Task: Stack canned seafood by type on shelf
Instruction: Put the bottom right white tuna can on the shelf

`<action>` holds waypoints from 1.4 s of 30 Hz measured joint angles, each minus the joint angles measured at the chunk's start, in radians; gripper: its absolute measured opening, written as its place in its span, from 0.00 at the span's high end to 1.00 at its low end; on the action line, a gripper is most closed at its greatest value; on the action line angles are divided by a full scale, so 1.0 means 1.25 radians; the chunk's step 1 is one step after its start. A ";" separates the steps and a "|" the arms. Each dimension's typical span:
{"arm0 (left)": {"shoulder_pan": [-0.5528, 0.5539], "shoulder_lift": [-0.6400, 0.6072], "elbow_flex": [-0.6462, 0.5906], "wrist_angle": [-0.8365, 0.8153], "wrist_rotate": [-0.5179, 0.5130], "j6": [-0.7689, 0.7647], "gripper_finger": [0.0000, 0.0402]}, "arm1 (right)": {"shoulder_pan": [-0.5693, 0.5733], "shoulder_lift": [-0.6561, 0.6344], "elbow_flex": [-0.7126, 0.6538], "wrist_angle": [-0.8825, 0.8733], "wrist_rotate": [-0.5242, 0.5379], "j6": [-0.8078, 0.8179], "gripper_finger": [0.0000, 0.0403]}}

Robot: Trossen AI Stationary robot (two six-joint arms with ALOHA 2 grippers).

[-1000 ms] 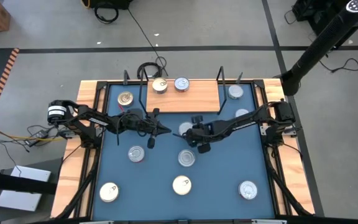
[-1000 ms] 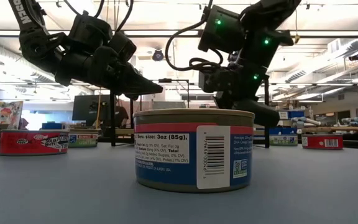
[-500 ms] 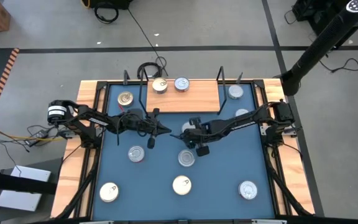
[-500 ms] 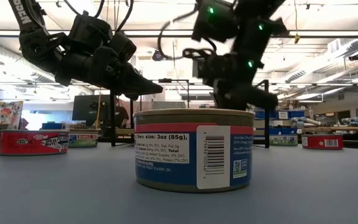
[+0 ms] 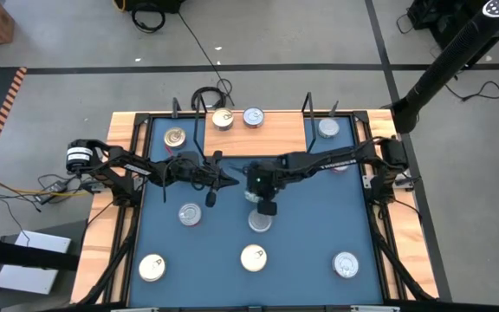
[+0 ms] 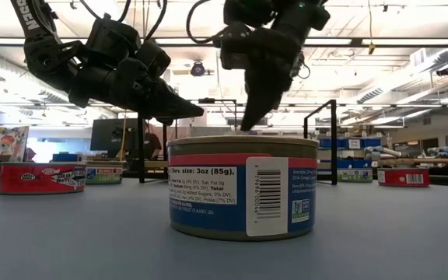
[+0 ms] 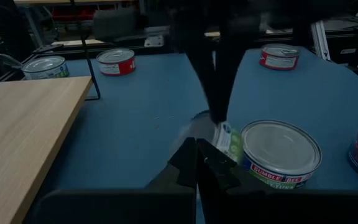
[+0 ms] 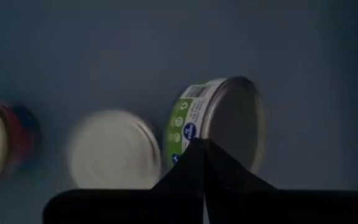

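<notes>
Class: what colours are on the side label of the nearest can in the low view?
The can: blue, red band, white panel; low view.

Shiny metal-topped tins (image 5: 261, 221) with glossy paper labels, a matt light-wood shelf (image 5: 267, 139), matt blue table (image 5: 310, 234).

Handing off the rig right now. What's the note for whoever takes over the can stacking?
Left gripper: jaws shut, empty, above mid-table.
Right gripper: jaws shut, tip against a green-label can that looks tilted; gripping it by the rim.
Shelf: two cans side by side, unstacked.
Other cans lie scattered on the blue table.
Left to do: grasp, sort and stack nearly everything.
</notes>
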 joint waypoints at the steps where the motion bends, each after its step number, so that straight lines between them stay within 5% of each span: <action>1: 0.000 0.000 0.000 0.000 0.000 0.000 0.99 | -0.008 -0.001 0.004 0.004 -0.024 0.019 1.00; 24: 0.000 0.000 0.000 0.000 0.000 -0.001 0.99 | -0.124 -0.002 -0.042 0.037 -0.238 0.130 0.99; 32: 0.000 0.000 0.000 -0.001 0.000 -0.001 0.99 | -0.037 -0.002 -0.042 -0.001 -0.005 -0.029 0.88; 42: 0.000 0.000 0.000 0.000 0.000 -0.001 0.99 | 0.022 0.016 -0.042 -0.025 0.112 -0.040 0.81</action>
